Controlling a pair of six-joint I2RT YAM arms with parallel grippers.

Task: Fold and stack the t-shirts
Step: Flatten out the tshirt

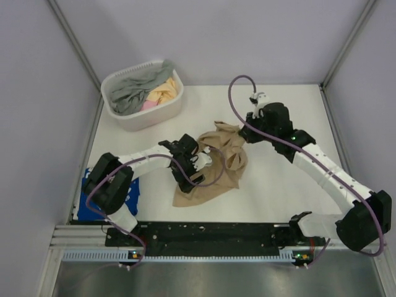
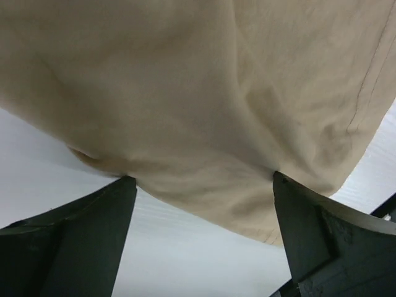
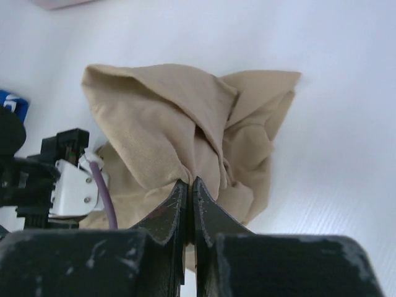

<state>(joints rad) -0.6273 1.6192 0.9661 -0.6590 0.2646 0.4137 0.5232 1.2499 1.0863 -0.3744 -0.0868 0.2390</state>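
Observation:
A tan t-shirt (image 1: pixel 221 166) lies crumpled in the middle of the table. My right gripper (image 1: pixel 243 136) is at its far right corner, shut on a pinch of the cloth, and the fabric bunches into the closed fingertips in the right wrist view (image 3: pixel 189 181). The tan t-shirt (image 3: pixel 161 124) rises in a peak from that pinch. My left gripper (image 1: pixel 204 158) is at the shirt's left edge, open. Its fingers (image 2: pixel 291 210) stand wide apart with the tan t-shirt (image 2: pixel 204 93) just beyond the tips, and nothing is gripped. A blue t-shirt (image 1: pixel 132 197) lies at the near left, partly hidden under the left arm.
A white basket (image 1: pixel 156 115) holding grey, yellow and pink clothes stands at the far left. Grey walls enclose the table on the left, right and back. The left arm's wrist and purple cable (image 3: pixel 102 189) sit close to the left of the right gripper.

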